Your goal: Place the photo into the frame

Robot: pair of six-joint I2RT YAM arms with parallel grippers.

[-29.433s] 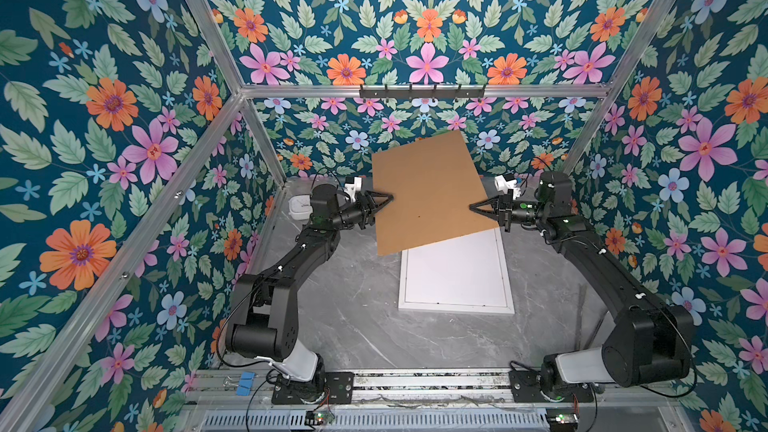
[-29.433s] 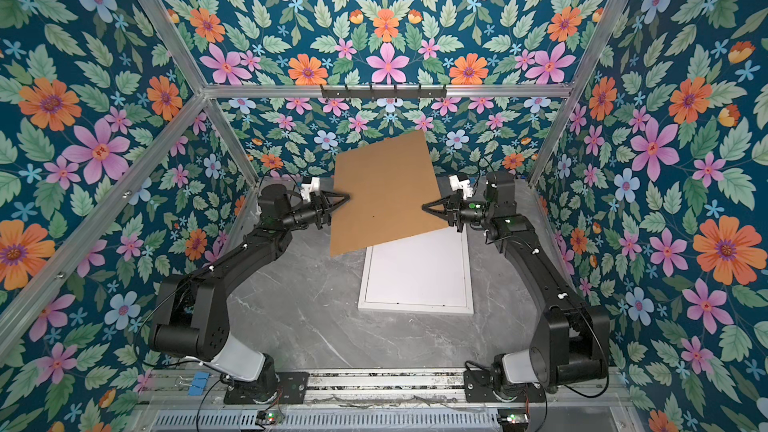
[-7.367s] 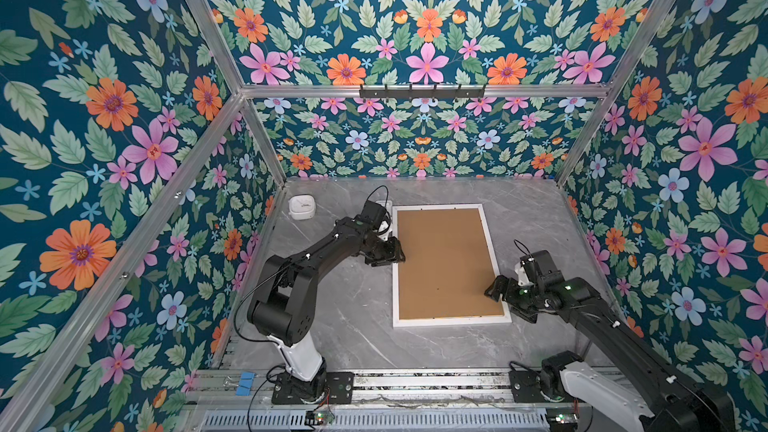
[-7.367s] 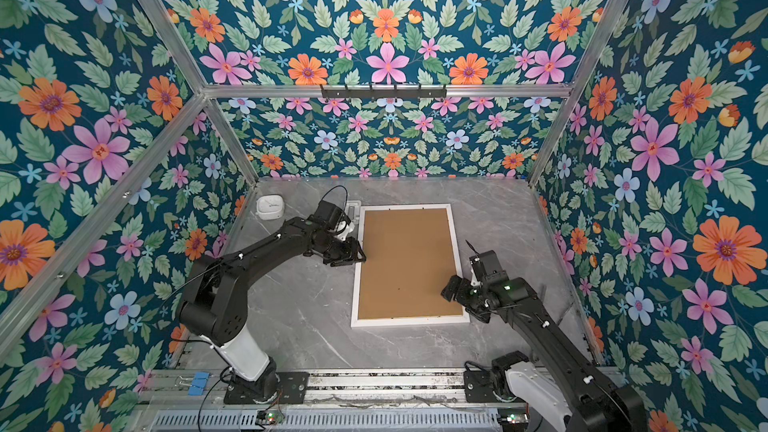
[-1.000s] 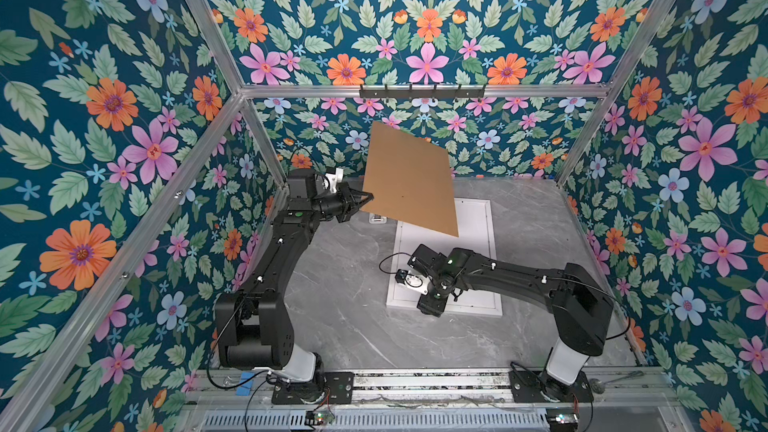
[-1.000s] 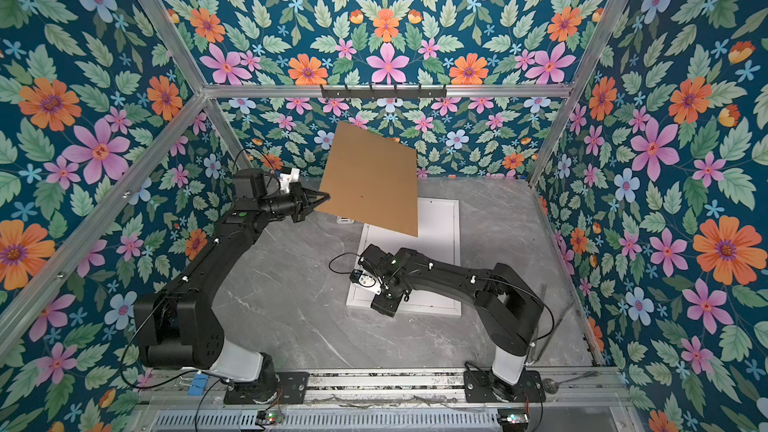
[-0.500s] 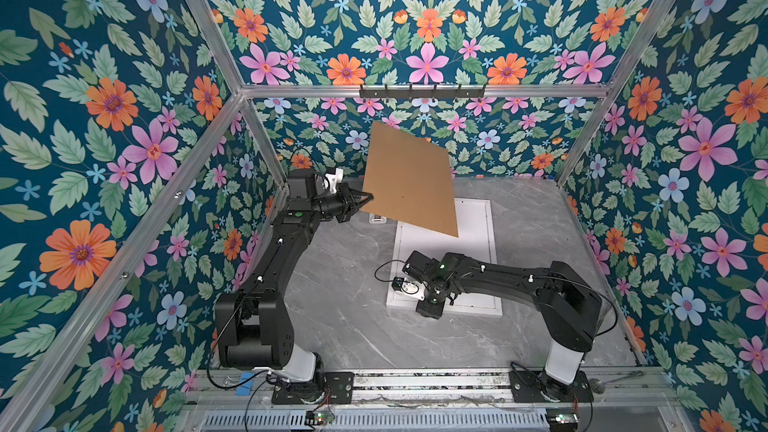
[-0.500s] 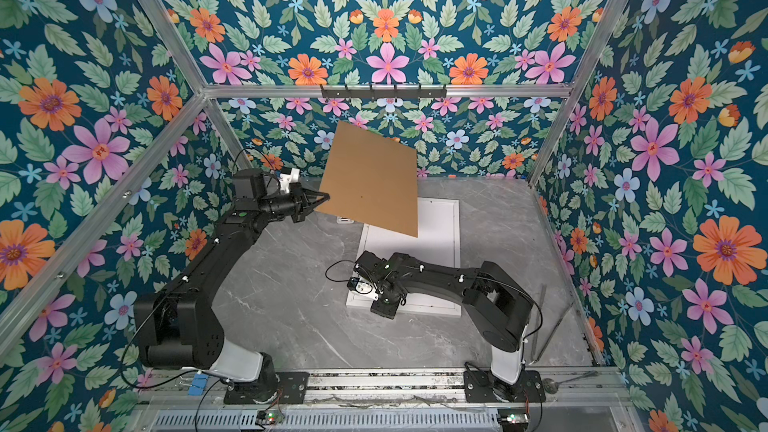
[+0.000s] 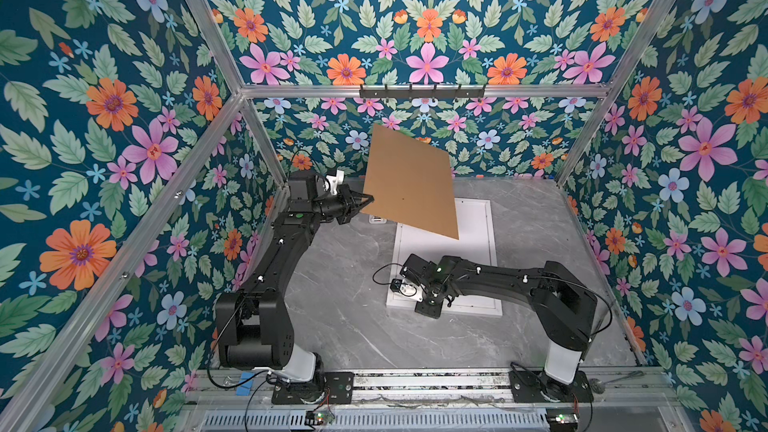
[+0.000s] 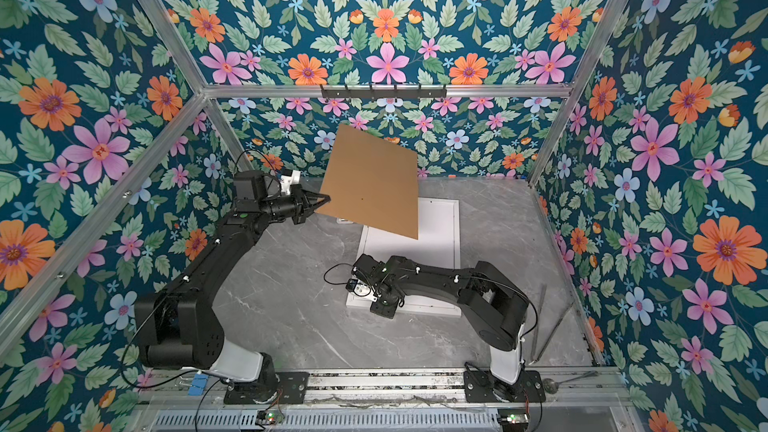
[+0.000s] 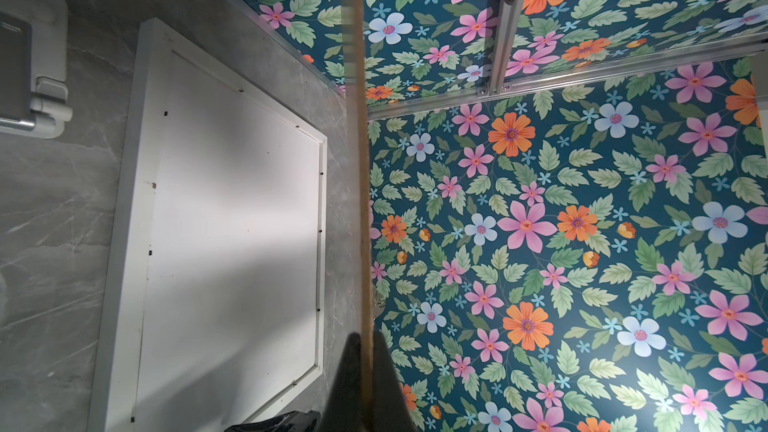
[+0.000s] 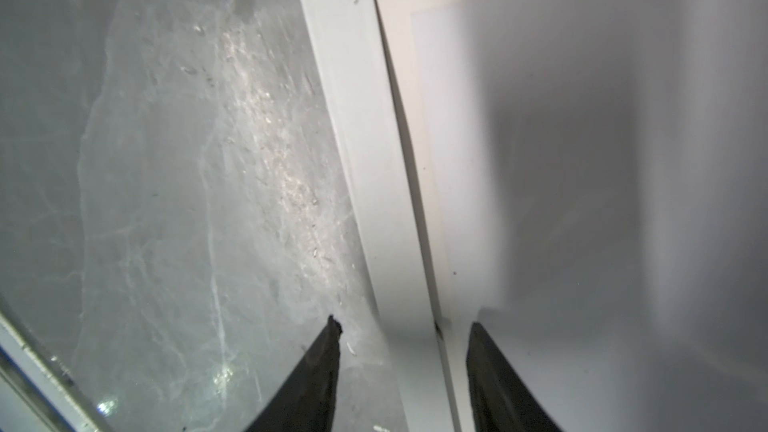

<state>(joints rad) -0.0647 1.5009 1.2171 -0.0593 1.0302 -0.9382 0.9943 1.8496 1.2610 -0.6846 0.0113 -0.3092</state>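
Observation:
The white frame (image 9: 493,243) (image 10: 459,243) lies flat on the grey table with a plain white sheet (image 11: 232,209) inside it. The photo's printed face does not show. My left gripper (image 9: 368,200) (image 10: 326,200) (image 11: 365,351) is shut on the brown backing board (image 9: 409,184) (image 10: 372,184) (image 11: 356,118) and holds it tilted in the air above the frame's far end. My right gripper (image 9: 429,308) (image 10: 384,307) (image 12: 403,324) is open at the frame's near left corner. Its jaws straddle the rim (image 12: 365,160), one finger over the table and one over the white sheet.
A small white device (image 9: 378,220) (image 11: 33,76) sits on the table by the frame's far left corner. A black hook rack (image 9: 422,91) hangs on the back wall. A loose cable (image 9: 380,274) loops off my right wrist. Floral walls close in on three sides.
My right gripper has slid toward the near left corner of the frame and its jaws are now open around the rim. The left arm holds the board still.

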